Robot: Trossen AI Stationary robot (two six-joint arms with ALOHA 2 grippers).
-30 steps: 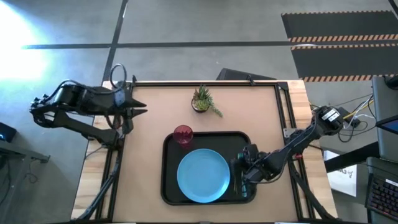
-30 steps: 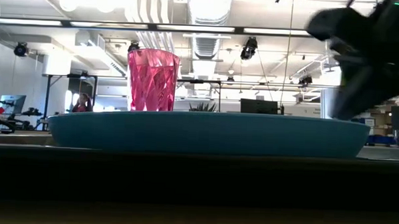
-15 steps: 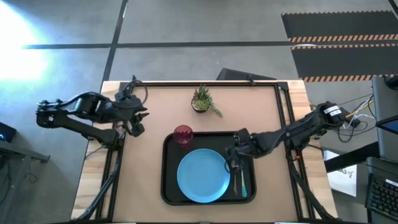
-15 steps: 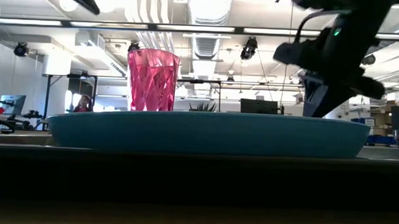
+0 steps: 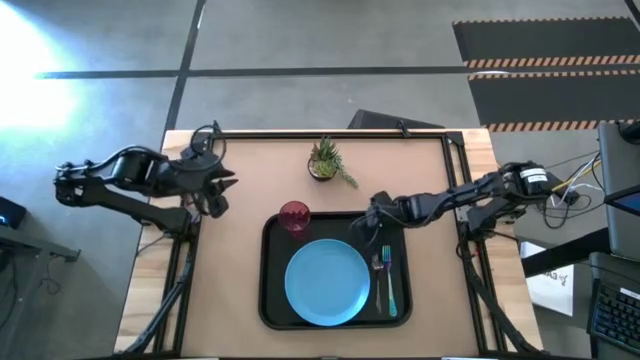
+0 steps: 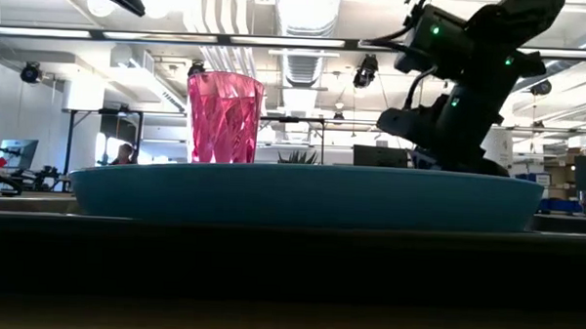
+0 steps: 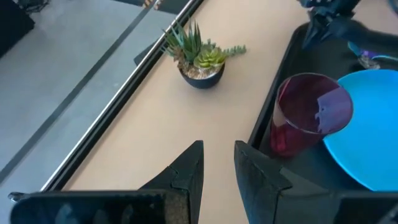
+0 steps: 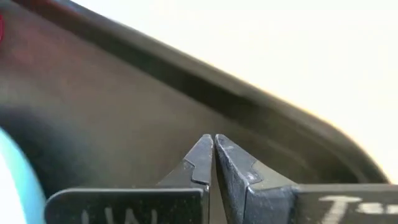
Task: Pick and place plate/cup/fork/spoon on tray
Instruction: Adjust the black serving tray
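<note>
The black tray (image 5: pixel 272 300) lies at the middle of the table. The light-blue plate (image 5: pixel 326 283) rests flat in it. The red cup (image 5: pixel 294 216) stands upright at the tray's far left corner and also shows in the left wrist view (image 7: pixel 305 118). The blue-handled fork (image 5: pixel 386 285) lies on the tray floor, right of the plate. I cannot make out the spoon. My right gripper (image 5: pixel 366 228) is shut and empty above the tray's far right part, its fingertips together in its wrist view (image 8: pixel 213 144). My left gripper (image 5: pixel 226 190) hovers at the table's left edge, slightly open and empty (image 7: pixel 217 155).
A small potted green plant (image 5: pixel 325 160) stands at the table's far middle, beyond the tray. Bare tabletop lies left of the tray (image 5: pixel 225 270) and between the tray and the right edge (image 5: pixel 435 290). Black rails run along the table's edges.
My right gripper has risen from the tray's near right part and gone toward the far edge. The fork, hidden under it before, now shows lying on the tray beside the plate. My left arm has shifted a little at the table's left edge.
</note>
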